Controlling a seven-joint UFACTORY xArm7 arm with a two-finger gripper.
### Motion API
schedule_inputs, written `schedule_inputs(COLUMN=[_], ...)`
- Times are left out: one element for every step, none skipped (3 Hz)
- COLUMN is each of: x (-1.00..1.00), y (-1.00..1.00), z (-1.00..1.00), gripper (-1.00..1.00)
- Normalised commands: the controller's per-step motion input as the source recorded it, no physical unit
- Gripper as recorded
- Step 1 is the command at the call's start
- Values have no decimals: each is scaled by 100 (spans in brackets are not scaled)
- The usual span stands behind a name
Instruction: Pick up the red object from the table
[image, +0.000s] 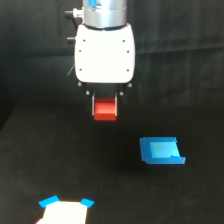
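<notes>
The gripper (105, 107) hangs in the upper middle of the exterior view, its white body pointing straight down beneath a silver wrist collar. Its two short dark fingers (93, 106) are closed narrowly on the red object (105, 110), one at each side of the block. The red object sits directly under the white body, between the fingertips, with its lower edge level with or just below them. It appears lifted clear of the table (60, 165), though the dark surface makes the gap beneath it hard to judge.

To the right of the gripper and nearer the camera, a flat blue piece (161, 150) lies on the table, well apart from the red object. At the near left edge of the view, a bright white shape with blue corners (65, 210) is partly cut off by the frame; what it is cannot be told.
</notes>
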Motion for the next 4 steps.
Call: schedule_inputs(x=[34, -50, -17, 55], y=[-47, -44, -47, -34], z=[8, 39, -43, -5], gripper=[-74, -100, -100, -100])
